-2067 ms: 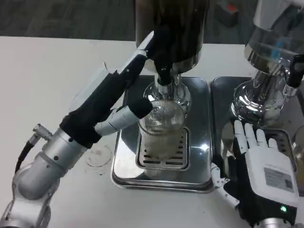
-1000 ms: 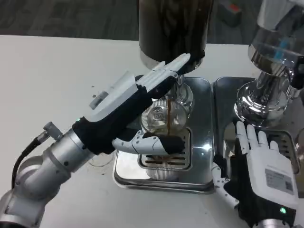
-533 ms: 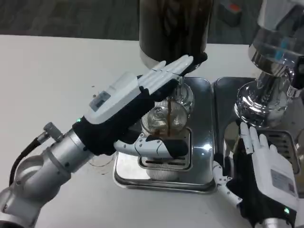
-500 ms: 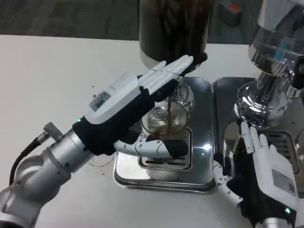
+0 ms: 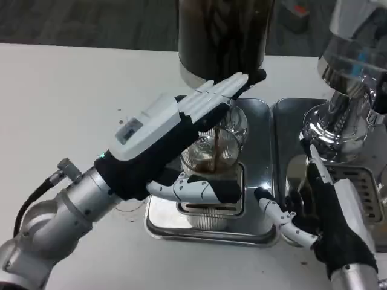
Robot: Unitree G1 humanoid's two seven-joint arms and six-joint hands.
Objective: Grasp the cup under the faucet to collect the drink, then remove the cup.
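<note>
The upright cup (image 5: 211,164), filling under the faucet (image 5: 219,121), is flanked by the spread, empty left hand (image 5: 175,142), while the open right hand (image 5: 320,220) turns at four o'clock.

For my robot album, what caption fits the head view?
Left hand at the faucet as dark drink streams into the cup; right hand turns.

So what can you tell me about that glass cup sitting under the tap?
The cup is clear ribbed glass, standing upright on the slotted grate of a shiny metal drip tray, right below the faucet of the dark drink dispenser. A thin brown stream is falling into it, and brown liquid shows inside. The left robot hand reaches over it, its thumb lying across the cup's front and its long fingers stretched past the rim towards the faucet. The right robot hand is apart from it.
</note>
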